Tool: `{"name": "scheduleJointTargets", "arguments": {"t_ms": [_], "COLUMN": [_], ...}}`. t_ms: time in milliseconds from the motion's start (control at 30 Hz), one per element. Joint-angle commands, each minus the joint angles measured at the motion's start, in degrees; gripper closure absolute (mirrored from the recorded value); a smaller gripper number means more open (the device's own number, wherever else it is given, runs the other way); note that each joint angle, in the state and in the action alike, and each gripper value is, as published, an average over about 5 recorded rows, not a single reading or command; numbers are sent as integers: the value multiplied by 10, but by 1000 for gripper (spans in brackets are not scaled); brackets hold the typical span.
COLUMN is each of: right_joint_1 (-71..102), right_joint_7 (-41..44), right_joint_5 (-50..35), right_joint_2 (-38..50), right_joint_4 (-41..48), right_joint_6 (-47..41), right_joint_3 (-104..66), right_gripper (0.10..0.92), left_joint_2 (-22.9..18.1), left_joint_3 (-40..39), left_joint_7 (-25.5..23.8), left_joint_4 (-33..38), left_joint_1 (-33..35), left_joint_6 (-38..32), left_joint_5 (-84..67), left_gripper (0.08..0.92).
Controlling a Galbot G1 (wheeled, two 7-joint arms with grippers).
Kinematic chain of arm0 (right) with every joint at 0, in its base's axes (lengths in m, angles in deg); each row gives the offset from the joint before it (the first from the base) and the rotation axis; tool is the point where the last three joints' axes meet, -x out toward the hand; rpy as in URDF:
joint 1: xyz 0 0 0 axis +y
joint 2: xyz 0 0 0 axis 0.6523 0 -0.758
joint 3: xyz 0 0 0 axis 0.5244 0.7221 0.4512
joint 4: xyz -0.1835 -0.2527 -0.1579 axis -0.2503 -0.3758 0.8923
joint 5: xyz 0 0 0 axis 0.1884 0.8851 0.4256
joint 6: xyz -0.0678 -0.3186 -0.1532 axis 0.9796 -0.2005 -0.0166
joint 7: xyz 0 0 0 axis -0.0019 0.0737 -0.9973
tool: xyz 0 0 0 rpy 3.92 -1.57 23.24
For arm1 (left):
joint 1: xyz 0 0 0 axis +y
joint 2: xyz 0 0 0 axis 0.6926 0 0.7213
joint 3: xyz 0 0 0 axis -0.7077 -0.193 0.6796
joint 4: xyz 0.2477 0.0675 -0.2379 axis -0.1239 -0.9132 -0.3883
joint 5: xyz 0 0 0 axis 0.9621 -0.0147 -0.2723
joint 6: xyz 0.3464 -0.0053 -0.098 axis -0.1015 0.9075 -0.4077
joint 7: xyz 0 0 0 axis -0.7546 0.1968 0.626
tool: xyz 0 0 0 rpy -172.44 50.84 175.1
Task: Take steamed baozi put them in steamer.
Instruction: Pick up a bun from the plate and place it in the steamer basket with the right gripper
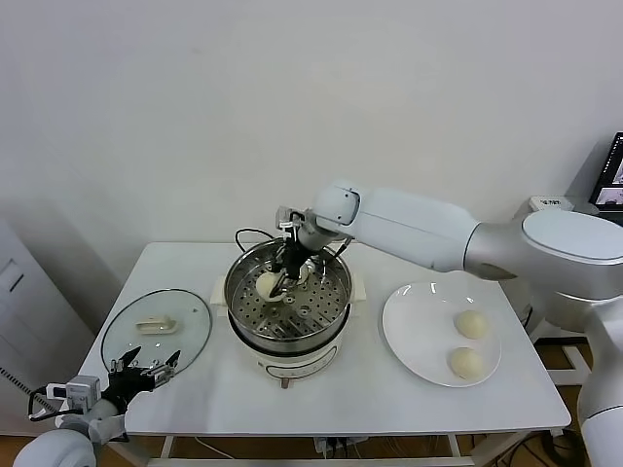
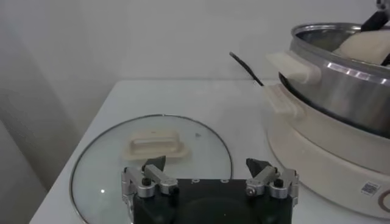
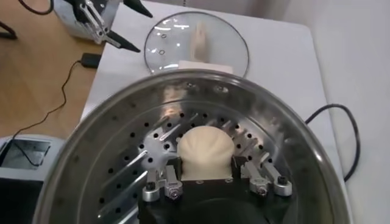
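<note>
Head view: your right gripper (image 1: 285, 275) is down inside the steamer (image 1: 288, 304), its fingers pinching one baozi (image 1: 268, 284) at or just above the perforated tray on the side toward your left arm; contact with the tray cannot be confirmed from here. Something pale shows just beyond the fingers, possibly a second bun already in the pot, not certain. Two more baozi, one (image 1: 472, 324) and another (image 1: 467, 364), sit on the white plate (image 1: 409, 341), well apart from the steamer on the surface (image 1: 370, 404). Judgement: you are in the placing step, roughly midway through the task. Your left gripper (image 1: 144, 372) is parked near the front edge beside the glass lid (image 1: 156, 329), fingers spread and holding nothing. Left wrist view: the left fingers (image 2: 154, 165) stand wide over the lid (image 2: 152, 152); the steamer wall (image 2: 341, 73) rises beside it on its cream base, with a bun's (image 2: 368, 45) pale top showing over the rim. Right wrist view: the baozi (image 3: 205, 151) sits between the right gripper's fingers (image 3: 166, 178), over the holes of the tray (image 3: 122, 176). The bun looks smooth, matte, cream-white, domed, with no visible dent from the grip. Next move, as I judge it: let the bun settle on the tray, spread the fingers, lift straight clear of the rim, then go to the plate.
</note>
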Motion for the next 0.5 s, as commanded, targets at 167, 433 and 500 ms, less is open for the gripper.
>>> {"name": "scheduleJointTargets", "arguments": {"t_ms": [167,433,500], "right_joint_1": [25,24,16], "right_joint_7": [-15,-18,-14], "right_joint_5": [9,8,7], "right_joint_2": [-25,-31,-29], "right_joint_4": [19,24,22], "right_joint_6": [-7,-4,-4], "right_joint_3": [-5,-8,-7], "right_gripper": [526,374,314], "left_joint_2": [0,0,0], "left_joint_3": [-1,-1,-2], "left_joint_7": [0,0,0], "left_joint_4": [-1,-2,-2], "left_joint_1": [0,0,0], "left_joint_6": [0,0,0], "left_joint_5": [0,0,0], "left_gripper": [177,177,177]}}
